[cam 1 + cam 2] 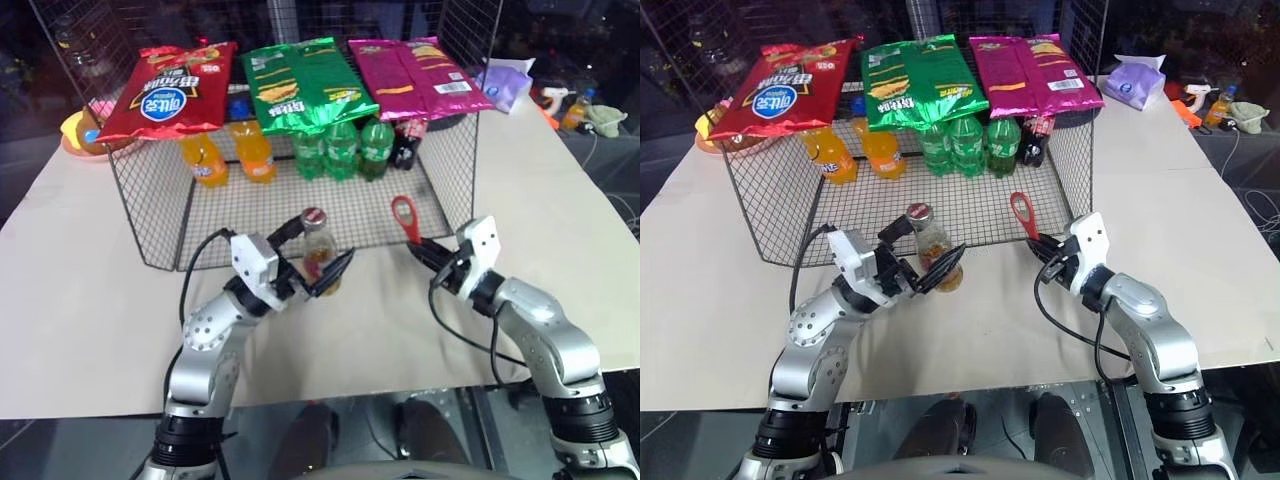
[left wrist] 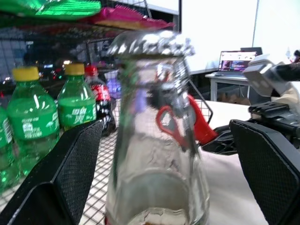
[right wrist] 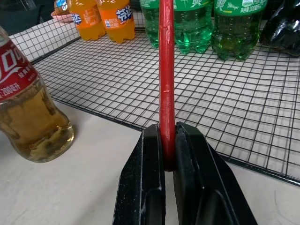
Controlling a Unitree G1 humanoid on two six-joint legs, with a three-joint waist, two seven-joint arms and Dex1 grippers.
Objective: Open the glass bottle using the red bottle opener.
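The glass bottle [image 1: 319,243], with amber liquid, a red label and a silver cap, stands on the tan table just in front of the wire rack. My left gripper [image 1: 313,252] is open with the bottle between its two fingers; in the left wrist view the black pads [image 2: 70,173] flank the bottle with gaps on both sides. To its right, my right gripper [image 1: 417,247] is shut on the handle of the red bottle opener [image 1: 406,218], whose ring head points up. The right wrist view shows the handle [image 3: 166,70] pinched between the fingers and the bottle [image 3: 28,112] off to one side.
A black wire rack [image 1: 150,220] stands right behind both grippers, with orange soda bottles [image 1: 230,155], green ones [image 1: 340,150] and a dark cola bottle [image 1: 408,142] inside. Chip bags [image 1: 300,85] lie on top. A purple pack [image 1: 505,85] sits at the back right.
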